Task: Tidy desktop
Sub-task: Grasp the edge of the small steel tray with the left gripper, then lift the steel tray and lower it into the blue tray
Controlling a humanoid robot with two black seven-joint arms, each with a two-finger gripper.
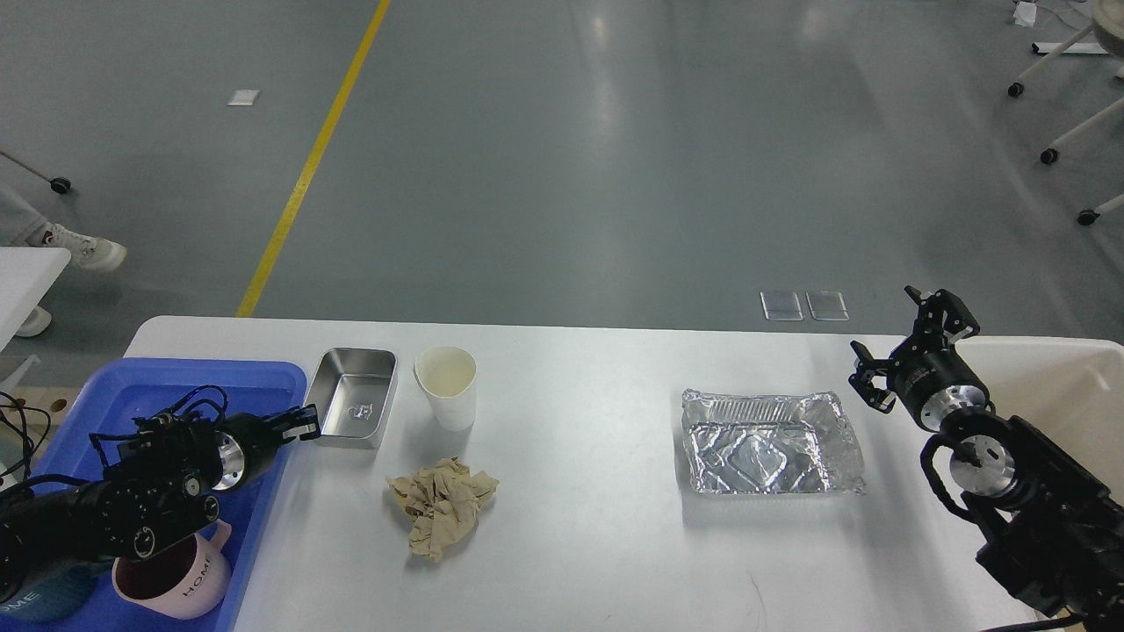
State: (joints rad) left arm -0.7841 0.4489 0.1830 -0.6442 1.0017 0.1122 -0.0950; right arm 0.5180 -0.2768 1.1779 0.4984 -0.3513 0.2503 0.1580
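Head view, nearest at seven o'clock: a pink ceramic mug printed "HOME" stands in the blue plastic tray, partly hidden by the black left arm. That arm reaches across the tray toward two o'clock, and the left gripper ends just beside the near left edge of a shiny rectangular steel tin; its fingers are too dark and small to tell whether they are apart or together. A crumpled beige paper napkin lies on the large white rectangular desktop, at six o'clock from a white paper cup standing upright just right of the tin. Toward three o'clock, well apart from the napkin, sits a crinkled aluminium foil tray. At four o'clock the right arm rises, and the right gripper hovers with its fingers spread apart, holding nothing, beside a cream-white rectangular bin at the desktop's right end.
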